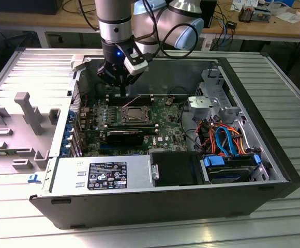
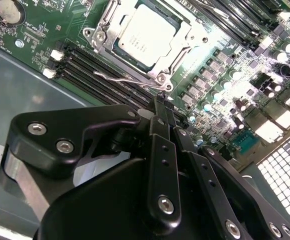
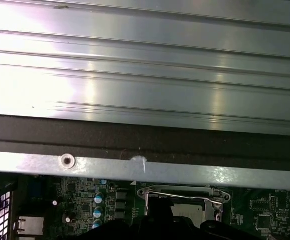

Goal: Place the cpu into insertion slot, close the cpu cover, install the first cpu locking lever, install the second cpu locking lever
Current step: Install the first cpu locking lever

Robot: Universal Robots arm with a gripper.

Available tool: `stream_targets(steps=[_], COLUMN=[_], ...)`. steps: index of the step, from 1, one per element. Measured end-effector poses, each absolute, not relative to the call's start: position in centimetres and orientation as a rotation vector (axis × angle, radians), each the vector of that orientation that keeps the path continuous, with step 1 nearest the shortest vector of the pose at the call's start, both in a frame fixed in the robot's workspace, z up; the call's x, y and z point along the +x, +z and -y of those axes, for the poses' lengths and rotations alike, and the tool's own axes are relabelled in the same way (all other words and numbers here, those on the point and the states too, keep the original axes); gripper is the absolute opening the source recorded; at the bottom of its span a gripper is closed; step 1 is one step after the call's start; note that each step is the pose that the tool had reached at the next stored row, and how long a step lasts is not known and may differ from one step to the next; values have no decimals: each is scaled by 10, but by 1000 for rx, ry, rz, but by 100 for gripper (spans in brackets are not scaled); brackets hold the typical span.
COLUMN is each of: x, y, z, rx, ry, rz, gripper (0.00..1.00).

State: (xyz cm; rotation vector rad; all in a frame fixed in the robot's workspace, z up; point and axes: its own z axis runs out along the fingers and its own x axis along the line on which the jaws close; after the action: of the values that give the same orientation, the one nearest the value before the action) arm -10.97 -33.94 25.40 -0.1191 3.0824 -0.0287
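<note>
The cpu (image 2: 145, 32), a flat square chip with a silvery top, lies in the insertion slot (image 1: 133, 114) on the green board. The cpu cover (image 2: 184, 46), a thin metal frame, lies down around the chip. A bent wire locking lever (image 2: 122, 78) runs along the socket's edge beside the memory slots; the same socket edge and a wire lever (image 3: 181, 190) show in the first wrist view. My gripper (image 1: 123, 92) hangs just above the far edge of the socket. Its black fingers (image 2: 157, 112) are pressed together with nothing between them, the tip just off the socket's corner.
Long black memory slots (image 2: 97, 75) run beside the socket. A black block (image 1: 125, 137) sits in front of it. The power supply (image 1: 103, 175), a drive with blue and orange cables (image 1: 227, 140) and the case wall (image 3: 145, 145) hem the board in. A grey fixture (image 1: 28, 111) lies outside.
</note>
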Motion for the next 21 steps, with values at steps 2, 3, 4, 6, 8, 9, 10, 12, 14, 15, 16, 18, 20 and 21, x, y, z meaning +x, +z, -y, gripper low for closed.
stream_targets(steps=[2, 3, 4, 6, 8, 9, 10, 12, 14, 15, 16, 18, 20, 21], x=[-110, -110, -110, -110, -110, -110, -110, -110, -110, -110, -110, -110, -110, -110], y=[253, 253, 253, 252, 251, 251, 250, 250, 249, 248, 248, 247, 247, 246], z=[339, 339, 339, 339, 339, 339, 339, 339, 339, 339, 339, 339, 339, 339], rx=[-119, -119, -119, -119, -119, -119, -119, -119, -119, -119, -119, -119, -119, -119], ry=[-29, -29, -29, -29, -29, -29, -29, -29, -29, -29, -29, -29, -29, -29], rz=[-3082, -3083, -3083, -3082, -3082, -3082, -3082, -3082, -3082, -3082, -3082, -3082, -3082, -3082], gripper=[11, 11, 11, 11, 11, 11, 11, 11, 11, 11, 11, 11, 11, 11])
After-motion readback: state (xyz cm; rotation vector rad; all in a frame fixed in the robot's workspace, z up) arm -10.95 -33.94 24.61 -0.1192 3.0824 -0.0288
